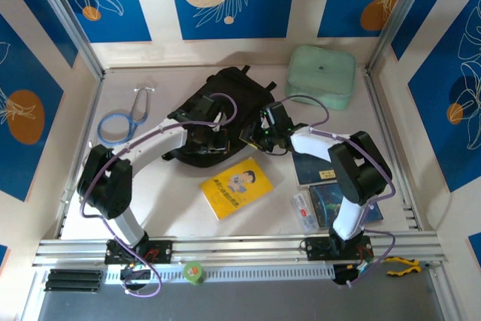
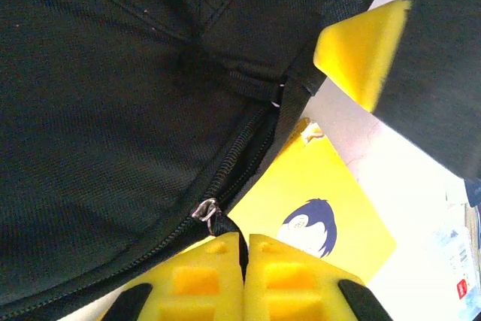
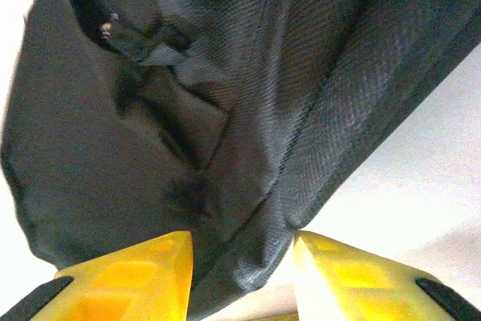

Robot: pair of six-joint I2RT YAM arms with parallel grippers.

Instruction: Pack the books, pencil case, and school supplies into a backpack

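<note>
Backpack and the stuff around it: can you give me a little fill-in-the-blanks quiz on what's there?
The book lying closest to the backpack is ____ in colour. The left gripper is pinched shut at the backpack's ____. The padded pouch at the far right is mint-____. The blue looped instrument left of the backpack is a ____.
Missing words: yellow; zipper; green; stethoscope.
</note>
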